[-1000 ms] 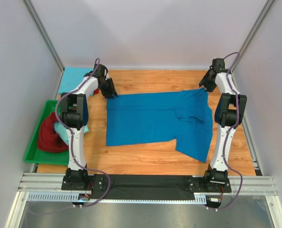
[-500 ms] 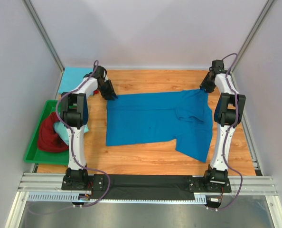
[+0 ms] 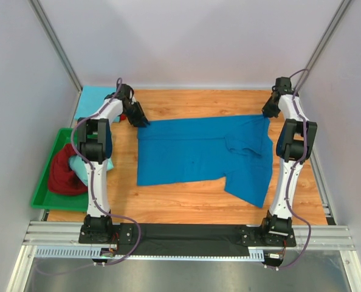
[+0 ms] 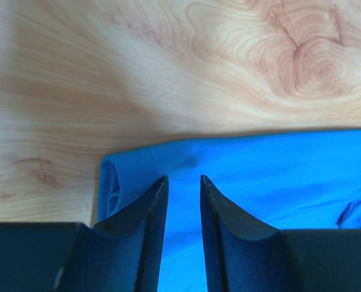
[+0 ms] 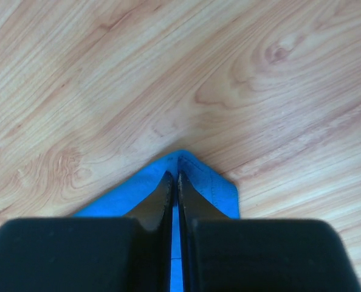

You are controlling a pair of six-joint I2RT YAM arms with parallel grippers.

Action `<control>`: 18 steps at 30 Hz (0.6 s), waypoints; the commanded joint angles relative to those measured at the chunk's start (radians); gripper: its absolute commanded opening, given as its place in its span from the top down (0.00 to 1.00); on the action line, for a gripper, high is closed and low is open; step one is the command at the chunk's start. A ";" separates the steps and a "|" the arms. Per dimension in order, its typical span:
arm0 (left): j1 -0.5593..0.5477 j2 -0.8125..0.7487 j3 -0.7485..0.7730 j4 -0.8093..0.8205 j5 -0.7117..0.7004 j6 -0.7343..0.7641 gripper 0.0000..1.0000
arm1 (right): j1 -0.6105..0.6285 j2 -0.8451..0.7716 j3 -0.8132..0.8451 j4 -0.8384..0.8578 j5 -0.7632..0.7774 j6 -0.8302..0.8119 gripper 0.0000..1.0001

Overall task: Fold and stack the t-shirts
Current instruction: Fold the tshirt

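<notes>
Gripping one far corner and straddling the other of a royal blue shirt point(image 3: 192, 152) spread out flat.

Laid on the wooden table point(image 3: 186, 204) between the two arms, with a sleeve flap reaching toward the near right. Clamped at the far right corner by the right gripper point(image 5: 174, 174), with cloth poking out past the closed tips. Straddled at the far left corner by the left gripper point(image 4: 182, 178) with parted jaws, blue cloth showing in the gap, not grasped. Heaped in the green tray point(image 3: 42, 182) at the left edge: a dark red shirt point(image 3: 62, 176) and, tucked against it, a pale aqua shirt point(image 3: 78, 165). Lying flat beyond the tray, at the far left: a sky blue shirt point(image 3: 92, 100).
</notes>
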 commanded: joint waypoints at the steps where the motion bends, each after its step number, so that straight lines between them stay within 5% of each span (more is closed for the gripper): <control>1: 0.019 0.059 0.027 -0.014 -0.031 -0.015 0.64 | -0.031 0.007 0.047 0.031 0.009 0.023 1.00; 10: 0.019 0.150 0.187 -0.019 -0.005 0.025 0.63 | -0.030 0.072 0.114 0.088 -0.097 0.102 1.00; 14: 0.019 0.193 0.374 -0.077 -0.008 0.048 0.54 | -0.028 0.109 0.218 0.071 -0.120 0.135 0.99; 17: 0.017 0.130 0.382 -0.088 -0.023 0.058 0.43 | -0.027 0.103 0.269 0.045 -0.123 0.138 0.93; 18: 0.014 0.109 0.374 -0.103 -0.032 0.062 0.41 | -0.027 0.098 0.281 0.027 -0.112 0.136 0.83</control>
